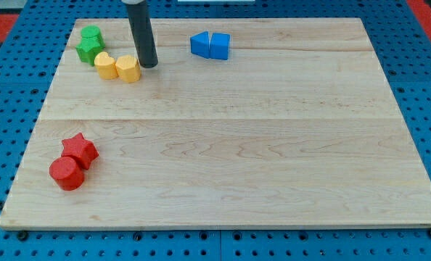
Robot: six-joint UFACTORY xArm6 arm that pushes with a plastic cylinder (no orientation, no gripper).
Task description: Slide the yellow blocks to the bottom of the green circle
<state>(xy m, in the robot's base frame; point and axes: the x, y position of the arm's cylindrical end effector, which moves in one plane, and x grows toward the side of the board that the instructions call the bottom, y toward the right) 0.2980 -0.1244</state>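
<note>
Two yellow blocks lie side by side near the view's top left: a rounded one (105, 65) and a hexagon-like one (128, 69). Just to their upper left are two green blocks: a round one (91, 33) above and a star-like one (90, 50) below, the star touching the rounded yellow block. My tip (149, 65) rests on the board right beside the hexagon-like yellow block, on its right side, touching or nearly touching it.
Two blue blocks (210, 45) sit together at the top centre. A red star (80, 150) and a red cylinder (67, 173) sit together at the lower left. The wooden board (273, 145) lies on a blue pegboard surface.
</note>
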